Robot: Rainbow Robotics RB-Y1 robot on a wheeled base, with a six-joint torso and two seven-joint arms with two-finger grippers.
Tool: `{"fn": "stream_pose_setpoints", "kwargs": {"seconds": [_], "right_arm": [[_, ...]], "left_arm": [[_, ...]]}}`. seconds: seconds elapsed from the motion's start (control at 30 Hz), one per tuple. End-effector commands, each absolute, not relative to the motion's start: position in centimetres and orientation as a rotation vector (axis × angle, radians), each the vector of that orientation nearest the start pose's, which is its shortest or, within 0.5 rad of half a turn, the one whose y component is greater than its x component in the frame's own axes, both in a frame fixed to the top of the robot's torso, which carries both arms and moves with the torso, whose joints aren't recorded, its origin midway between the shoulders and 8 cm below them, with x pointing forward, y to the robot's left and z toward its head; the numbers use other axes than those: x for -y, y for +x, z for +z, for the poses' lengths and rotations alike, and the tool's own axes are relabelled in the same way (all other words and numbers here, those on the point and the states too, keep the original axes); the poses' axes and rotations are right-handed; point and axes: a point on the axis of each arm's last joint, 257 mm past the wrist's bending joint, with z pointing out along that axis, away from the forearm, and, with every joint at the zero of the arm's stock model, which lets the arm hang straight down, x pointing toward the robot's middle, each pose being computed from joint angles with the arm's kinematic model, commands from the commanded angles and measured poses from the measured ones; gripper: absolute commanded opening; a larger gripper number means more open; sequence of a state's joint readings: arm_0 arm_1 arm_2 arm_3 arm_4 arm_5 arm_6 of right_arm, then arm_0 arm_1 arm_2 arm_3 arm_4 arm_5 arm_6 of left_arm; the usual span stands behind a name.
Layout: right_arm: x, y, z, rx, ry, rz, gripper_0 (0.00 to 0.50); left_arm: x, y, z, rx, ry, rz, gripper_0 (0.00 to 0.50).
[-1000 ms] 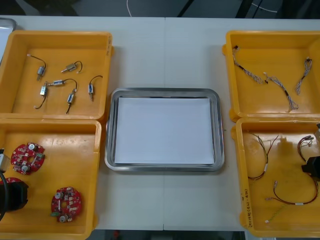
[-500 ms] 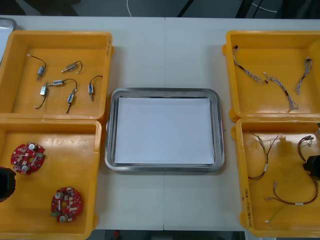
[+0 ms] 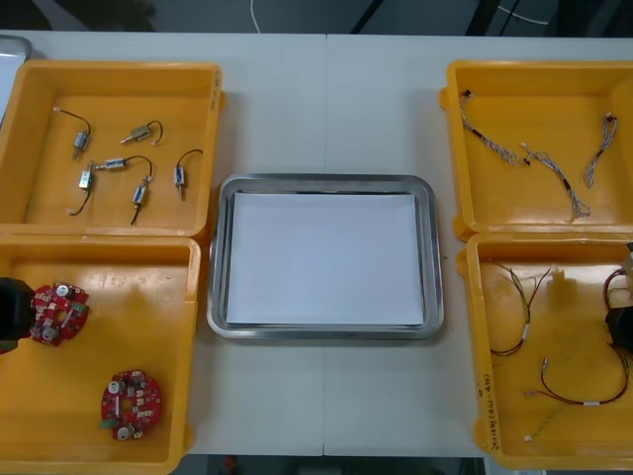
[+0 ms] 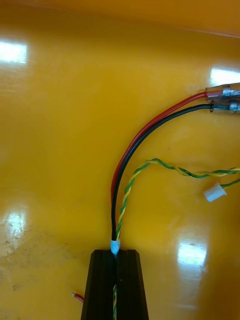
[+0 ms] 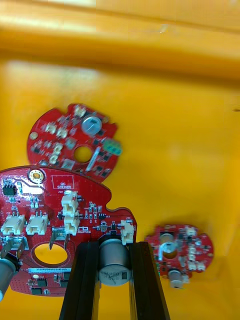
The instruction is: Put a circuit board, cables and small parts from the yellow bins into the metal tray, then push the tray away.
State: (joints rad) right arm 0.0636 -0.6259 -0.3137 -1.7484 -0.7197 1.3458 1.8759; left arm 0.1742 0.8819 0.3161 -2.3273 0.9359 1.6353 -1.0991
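Rectangular plastic bins (image 3: pixel 109 67): yellow, all four. Rectangular metal tray (image 3: pixel 326 181): silver rim, plain white inside. Table (image 3: pixel 326 89): pale grey-white. Small metal parts (image 3: pixel 87 179): silver, black leads. Thin twisted cables (image 3: pixel 492 141) in far right bin: pale grey-white twist. Round circuit boards (image 3: pixel 131 401): red, speckled white and silver. Held red board (image 5: pixel 55 210): white connectors, white lettering, silver can, black chips. The board beyond it carries a green part (image 5: pixel 113 146). Left gripper (image 5: pixel 114 245) and right gripper (image 4: pixel 115 251): black fingers. At the right one: red-and-black cable pair (image 4: pixel 129 150), white band; twisted yellow-and-green cable (image 4: pixel 160 162), spiral stripe; white plug (image 4: pixel 215 192).
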Motion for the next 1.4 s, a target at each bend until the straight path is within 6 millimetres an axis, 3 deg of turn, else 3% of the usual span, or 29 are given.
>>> {"fn": "stream_pose_setpoints", "kwargs": {"seconds": [0.03,0.4,0.63,0.7,0.73,0.8,0.9,0.93,1.13,1.4], "right_arm": [[44.8,38.0,-30.6,-2.621,-0.228,-0.03,0.0],[46.7,36.2,-22.6,-2.64,-0.217,-0.103,0.0],[46.2,34.8,-18.6,-2.672,-0.289,-0.178,0.0],[45.2,35.4,-16.7,-2.636,-0.347,-0.207,0.0],[45.2,35.4,-16.7,-2.636,-0.347,-0.207,0.0],[43.6,36.6,-14.3,-2.562,-0.429,-0.252,0.0],[41.6,37.1,-12.9,-2.515,-0.525,-0.254,0.0],[41.6,37.1,-12.9,-2.515,-0.525,-0.254,0.0],[38.7,37.2,-11.8,-2.478,-0.646,-0.164,0.0],[36.2,39.0,-9.0,-2.385,-0.722,-0.136,0.0]], "left_arm": [[-36.2,34.6,-16.3,-2.618,0.04,0.014,0.0],[-30.8,36.8,-14.4,-2.595,0.248,-0.03,0.0],[-27.9,37.3,-13.9,-2.596,0.342,-0.04,0.0],[-26.9,37.5,-13.7,-2.594,0.378,-0.033,0.0],[-26.9,37.5,-13.7,-2.594,0.378,-0.033,0.0],[-25.5,37.7,-13.4,-2.592,0.431,-0.028,0.0],[-23.8,37.9,-13.1,-2.585,0.481,-0.036,0.001],[-23.8,37.9,-13.1,-2.585,0.481,-0.036,0.001],[-19.0,38.9,-12.7,-2.569,0.568,-0.114,0.0],[-13.9,39.6,-13.4,-2.581,0.659,-0.158,0.0]]}}
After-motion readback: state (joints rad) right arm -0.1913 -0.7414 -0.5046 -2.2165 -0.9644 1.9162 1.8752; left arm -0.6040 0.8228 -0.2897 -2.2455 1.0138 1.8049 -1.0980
